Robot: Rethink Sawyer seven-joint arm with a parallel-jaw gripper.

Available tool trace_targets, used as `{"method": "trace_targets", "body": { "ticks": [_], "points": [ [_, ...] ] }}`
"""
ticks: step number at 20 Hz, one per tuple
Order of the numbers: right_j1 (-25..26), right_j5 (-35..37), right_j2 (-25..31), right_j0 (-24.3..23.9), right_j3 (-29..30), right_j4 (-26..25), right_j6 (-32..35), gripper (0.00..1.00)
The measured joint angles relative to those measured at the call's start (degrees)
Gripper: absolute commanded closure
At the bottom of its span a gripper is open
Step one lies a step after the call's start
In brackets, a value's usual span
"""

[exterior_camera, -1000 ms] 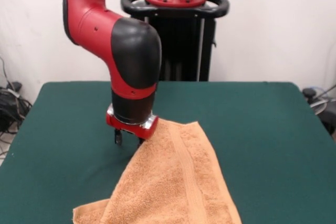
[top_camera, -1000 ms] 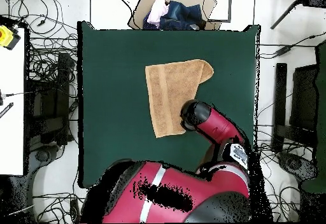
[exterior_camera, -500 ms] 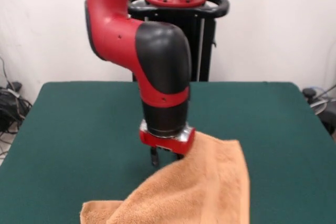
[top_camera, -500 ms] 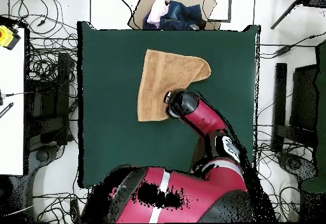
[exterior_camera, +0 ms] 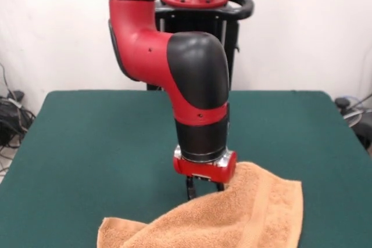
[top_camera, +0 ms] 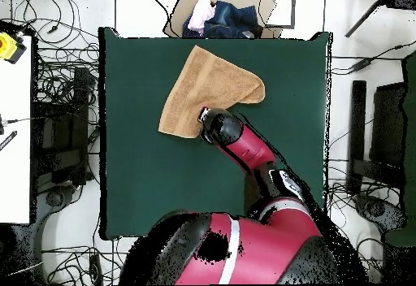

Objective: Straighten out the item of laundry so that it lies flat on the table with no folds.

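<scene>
Towel [exterior_camera: 232, 225] lies at the near edge of the table [exterior_camera: 87, 143] in the front view, cut off by the bottom of the picture, with one corner lifted up to the gripper [exterior_camera: 204, 189]. From above, its long axis runs slanted across the table, and most of the cloth lies beyond the gripper, away from the robot. The fingers seem closed on that raised corner, but the cloth hides their tips. A fold at the far corner remains.
</scene>
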Motion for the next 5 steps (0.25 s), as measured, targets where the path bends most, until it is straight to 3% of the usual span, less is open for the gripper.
{"method": "trace_targets", "body": {
  "ticks": [5],
  "points": [
    [0.09, -0.15, 0.53, -0.64, 0.12, -0.05, 0.00, 0.00]
  ]
}}
